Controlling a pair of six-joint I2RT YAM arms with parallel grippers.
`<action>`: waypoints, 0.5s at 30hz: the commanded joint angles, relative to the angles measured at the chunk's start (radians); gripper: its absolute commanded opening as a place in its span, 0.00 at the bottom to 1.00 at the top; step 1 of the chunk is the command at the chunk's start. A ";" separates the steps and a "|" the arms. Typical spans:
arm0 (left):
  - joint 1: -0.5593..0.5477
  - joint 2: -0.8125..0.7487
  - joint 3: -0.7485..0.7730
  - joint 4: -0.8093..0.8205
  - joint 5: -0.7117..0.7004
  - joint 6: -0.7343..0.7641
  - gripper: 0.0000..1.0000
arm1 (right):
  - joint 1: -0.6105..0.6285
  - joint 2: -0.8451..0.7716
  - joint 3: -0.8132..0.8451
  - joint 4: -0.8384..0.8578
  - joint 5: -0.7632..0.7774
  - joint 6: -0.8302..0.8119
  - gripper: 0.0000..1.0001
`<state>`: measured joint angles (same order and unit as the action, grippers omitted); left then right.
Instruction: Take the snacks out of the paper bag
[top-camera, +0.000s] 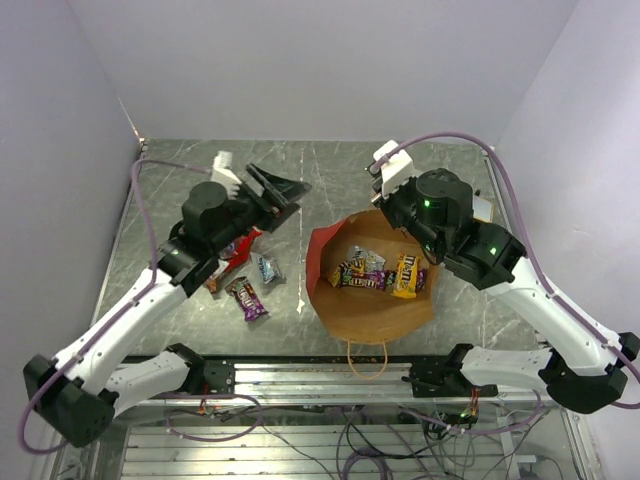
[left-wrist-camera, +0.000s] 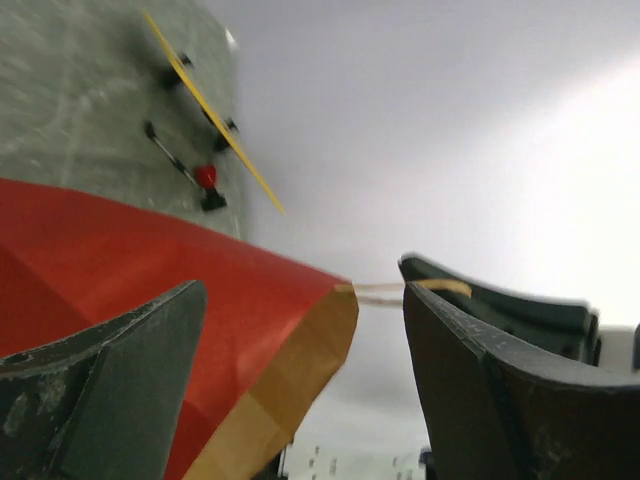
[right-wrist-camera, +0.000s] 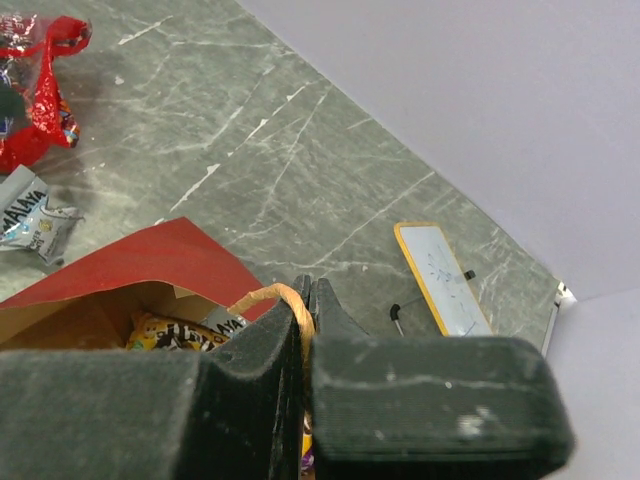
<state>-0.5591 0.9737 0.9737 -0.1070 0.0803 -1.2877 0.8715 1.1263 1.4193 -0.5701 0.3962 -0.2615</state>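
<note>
The brown paper bag (top-camera: 371, 305) lies open in the middle of the table, with a red side panel (left-wrist-camera: 140, 260). Several snacks lie inside, among them a yellow packet (top-camera: 405, 276) and a silver one (top-camera: 366, 258). My right gripper (right-wrist-camera: 308, 292) is shut on the bag's tan loop handle (right-wrist-camera: 268, 293) at the bag's far rim (top-camera: 388, 212). My left gripper (top-camera: 276, 190) is open and empty, just left of the bag's far corner. A red chip bag (top-camera: 238, 250), a silver-blue packet (top-camera: 267, 268) and a purple packet (top-camera: 247, 298) lie on the table left of the bag.
A flat white board with a yellow edge (right-wrist-camera: 440, 278) lies on the table to the right of the bag, also in the left wrist view (left-wrist-camera: 210, 110). Purple-grey walls close the table at the back and sides. The bag's second handle (top-camera: 366, 358) hangs toward the near rail.
</note>
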 joint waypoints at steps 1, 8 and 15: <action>-0.121 0.083 0.089 0.229 0.151 0.143 0.89 | -0.002 0.002 0.042 0.040 0.015 0.040 0.00; -0.445 0.193 0.285 0.099 -0.076 0.480 0.88 | -0.002 -0.039 0.015 0.082 0.031 0.107 0.00; -0.658 0.166 0.167 0.161 -0.238 0.717 0.87 | -0.001 -0.036 0.014 0.065 0.032 0.141 0.00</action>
<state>-1.1347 1.1313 1.1519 0.0452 -0.0250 -0.7990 0.8715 1.1065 1.4197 -0.5606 0.4114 -0.1623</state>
